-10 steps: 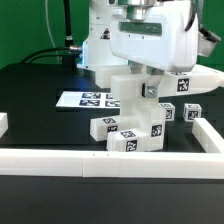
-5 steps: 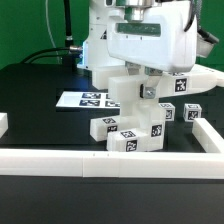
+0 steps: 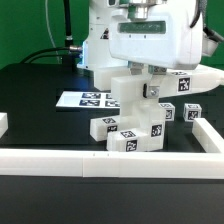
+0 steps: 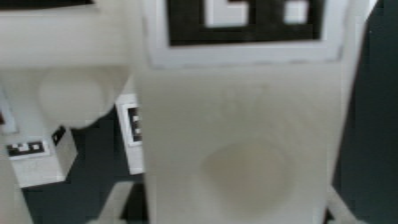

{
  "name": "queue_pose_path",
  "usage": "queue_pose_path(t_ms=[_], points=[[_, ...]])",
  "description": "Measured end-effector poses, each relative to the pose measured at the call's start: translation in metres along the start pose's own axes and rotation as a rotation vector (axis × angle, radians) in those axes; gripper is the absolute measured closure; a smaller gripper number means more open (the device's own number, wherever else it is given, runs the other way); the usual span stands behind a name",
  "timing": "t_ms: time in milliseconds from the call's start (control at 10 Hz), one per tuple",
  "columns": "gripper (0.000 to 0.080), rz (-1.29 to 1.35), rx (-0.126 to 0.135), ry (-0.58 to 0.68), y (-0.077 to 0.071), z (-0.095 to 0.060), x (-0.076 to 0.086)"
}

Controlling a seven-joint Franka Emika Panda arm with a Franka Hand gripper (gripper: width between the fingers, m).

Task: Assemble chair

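A white Franka robot arm [image 3: 100,45] is seen at the back in the exterior view, bent forward and down. The wide white hand housing [image 3: 150,40] is held level, with its broad face turned to that camera. The two-finger gripper [image 3: 148,84] is pointed straight down. The jaws are set partway closed and are clamped on a white flat-lying tagged plastic slab [image 3: 124,92] of the chair. The wrist view is filled by that slab [image 4: 240,140], and the fingertips cannot be made out there.
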State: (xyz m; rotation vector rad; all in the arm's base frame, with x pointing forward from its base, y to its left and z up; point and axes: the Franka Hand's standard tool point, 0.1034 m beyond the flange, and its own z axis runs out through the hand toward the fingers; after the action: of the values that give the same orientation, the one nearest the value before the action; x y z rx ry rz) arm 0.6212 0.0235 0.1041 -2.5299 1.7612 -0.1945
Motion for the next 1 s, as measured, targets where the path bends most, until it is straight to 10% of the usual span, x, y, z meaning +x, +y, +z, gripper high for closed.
queue_pose_path(t_ms=[500,1000], points=[[0.0514,-0.002,0.042,-0.026,-0.003,-0.032,0.01],[0.0514,0.023,0.034,-0.038,0.004,-0.03,0.012]])
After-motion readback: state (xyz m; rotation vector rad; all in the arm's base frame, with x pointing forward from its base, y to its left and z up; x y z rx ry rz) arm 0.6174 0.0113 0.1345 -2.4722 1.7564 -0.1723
